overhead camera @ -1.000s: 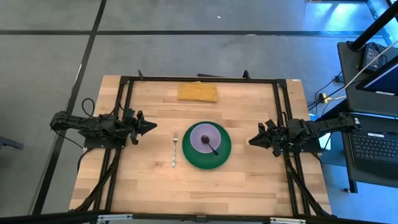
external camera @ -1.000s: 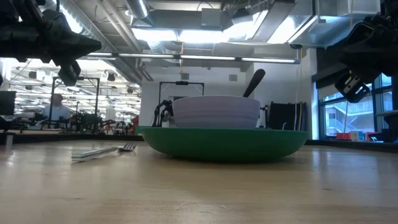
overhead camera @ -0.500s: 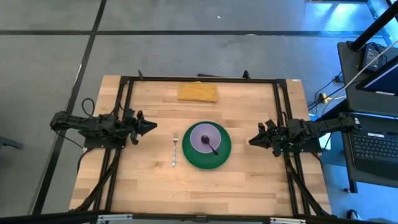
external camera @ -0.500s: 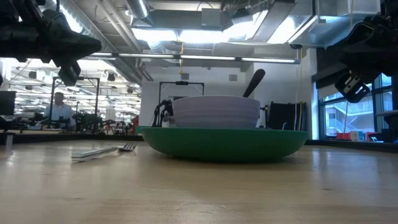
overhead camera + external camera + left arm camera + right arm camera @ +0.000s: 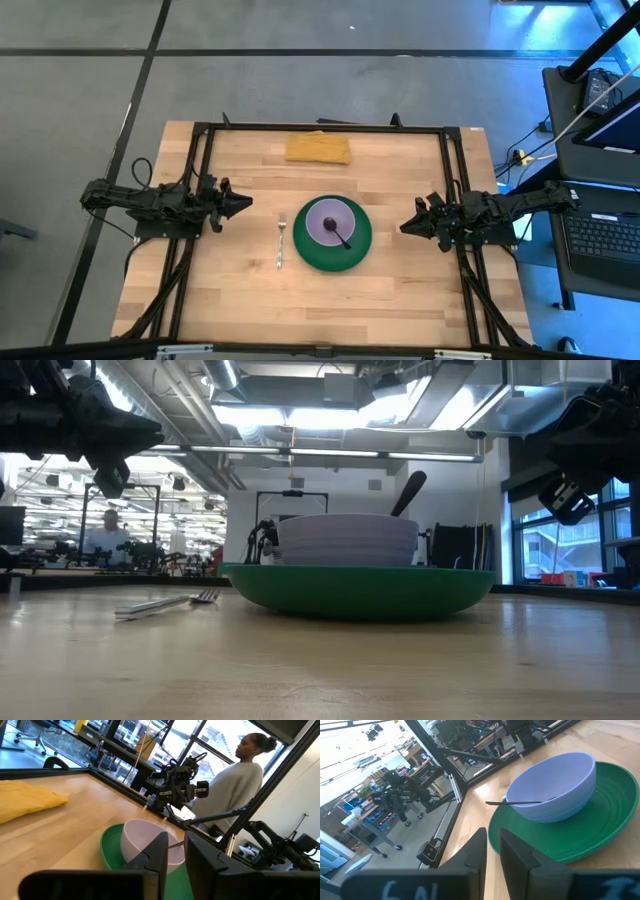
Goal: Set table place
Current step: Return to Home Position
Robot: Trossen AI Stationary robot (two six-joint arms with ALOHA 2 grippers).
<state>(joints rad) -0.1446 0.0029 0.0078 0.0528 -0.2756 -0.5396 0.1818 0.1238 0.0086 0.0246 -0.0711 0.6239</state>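
Note:
The green plate [image 5: 332, 255] lies at the middle of the table [image 5: 230, 300]. The lilac bowl [image 5: 324, 219] stands on the plate. The spoon [image 5: 342, 236] rests in the bowl, and one end sticks out over the bowl's near right rim [image 5: 515, 803]. The fork [image 5: 281, 243] lies flat on the table left of the plate. My left gripper [image 5: 243, 203] is slightly open and empty above the table, left of the fork; it also shows in the left wrist view [image 5: 176, 837]. My right gripper [image 5: 405, 227] is slightly open and empty right of the plate; it also shows in the right wrist view [image 5: 492, 832].
A folded yellow cloth [image 5: 317, 148] lies near the table's far edge, behind the plate. A black frame [image 5: 320, 128] runs around the table top. A person in a pale top [image 5: 235, 780] stands beyond the table's right side. Bare wood lies near the front edge.

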